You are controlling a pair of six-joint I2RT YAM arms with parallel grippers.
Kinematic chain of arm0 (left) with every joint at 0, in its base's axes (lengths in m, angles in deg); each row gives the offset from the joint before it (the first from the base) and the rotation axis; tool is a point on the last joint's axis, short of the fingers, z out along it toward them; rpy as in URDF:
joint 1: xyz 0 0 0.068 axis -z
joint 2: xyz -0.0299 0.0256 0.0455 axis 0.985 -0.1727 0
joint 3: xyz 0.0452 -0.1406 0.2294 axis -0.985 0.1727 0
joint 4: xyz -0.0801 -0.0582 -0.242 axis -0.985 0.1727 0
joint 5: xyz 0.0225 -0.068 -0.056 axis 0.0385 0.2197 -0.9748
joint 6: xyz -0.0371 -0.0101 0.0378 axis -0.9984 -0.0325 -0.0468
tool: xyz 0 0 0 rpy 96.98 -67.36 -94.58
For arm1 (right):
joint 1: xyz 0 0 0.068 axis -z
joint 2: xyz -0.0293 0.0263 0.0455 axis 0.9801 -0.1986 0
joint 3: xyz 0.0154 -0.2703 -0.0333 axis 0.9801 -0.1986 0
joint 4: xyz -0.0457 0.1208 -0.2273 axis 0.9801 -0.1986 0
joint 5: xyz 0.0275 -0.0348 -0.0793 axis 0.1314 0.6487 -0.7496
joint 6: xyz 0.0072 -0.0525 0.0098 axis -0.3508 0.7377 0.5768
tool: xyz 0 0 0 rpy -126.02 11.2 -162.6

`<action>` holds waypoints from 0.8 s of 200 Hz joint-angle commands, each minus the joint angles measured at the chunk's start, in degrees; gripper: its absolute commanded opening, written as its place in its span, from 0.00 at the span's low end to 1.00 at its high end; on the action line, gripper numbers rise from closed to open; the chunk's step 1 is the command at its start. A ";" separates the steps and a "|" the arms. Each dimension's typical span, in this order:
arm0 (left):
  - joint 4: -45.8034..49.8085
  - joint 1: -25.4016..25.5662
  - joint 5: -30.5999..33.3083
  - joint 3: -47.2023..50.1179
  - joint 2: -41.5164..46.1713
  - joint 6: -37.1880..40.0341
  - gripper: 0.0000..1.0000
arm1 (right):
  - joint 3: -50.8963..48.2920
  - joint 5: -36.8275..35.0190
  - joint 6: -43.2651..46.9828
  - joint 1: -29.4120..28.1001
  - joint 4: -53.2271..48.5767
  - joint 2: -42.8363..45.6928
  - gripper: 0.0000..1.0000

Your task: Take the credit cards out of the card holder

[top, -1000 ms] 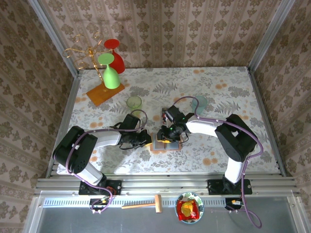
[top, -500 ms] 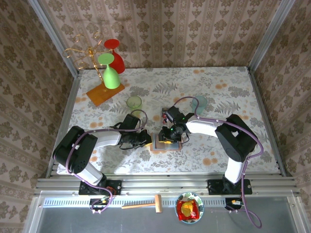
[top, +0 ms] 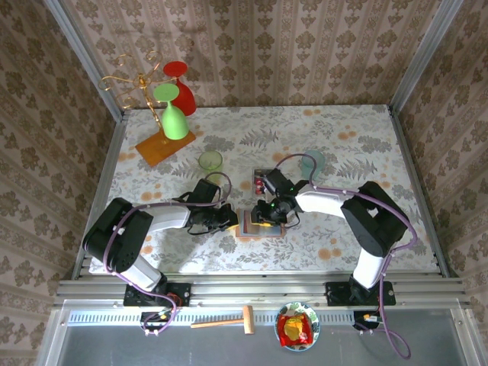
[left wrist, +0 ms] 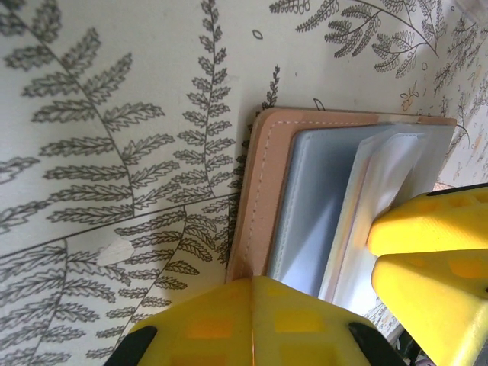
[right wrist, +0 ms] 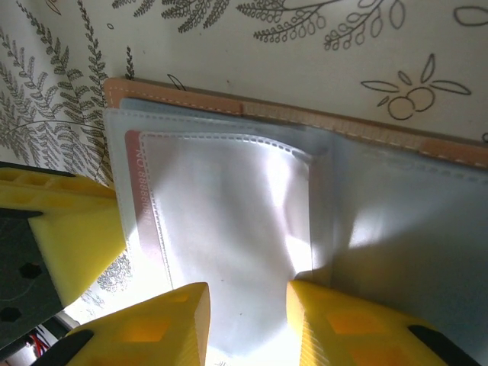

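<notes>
Top view: card holder (top: 255, 224) lay open near counter (top: 366, 145) centre | left end effector (top: 229, 221) at its 9 o'clock, right end effector (top: 267, 213) at 1 o'clock, forearms low | right wrist: red credit card (right wrist: 136, 191) in clear sleeve (right wrist: 229, 221), fingers slightly parted astride it | left wrist: fingers together at tan edge.

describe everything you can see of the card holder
The card holder is a small flat bifold with a tan-orange leather-like cover, pale stitching along its edge and grey-blue translucent sleeves inside. It lies open on the fern-print tablecloth, between the two arms. A reddish card shows through one sleeve. The left gripper, fingers together, sits at the cover's edge. The right gripper has its fingers spread over an inner sleeve.
</notes>
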 commanded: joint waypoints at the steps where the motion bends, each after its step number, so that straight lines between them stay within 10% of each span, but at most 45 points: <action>1: 3.56 0.31 1.07 -1.79 1.59 0.07 0.09 | -2.36 1.24 -1.59 0.81 2.79 1.86 0.35; 160: 1.84 4.35 -0.37 -8.39 0.80 -4.44 0.26 | -11.50 7.36 -8.47 4.35 18.20 2.85 0.34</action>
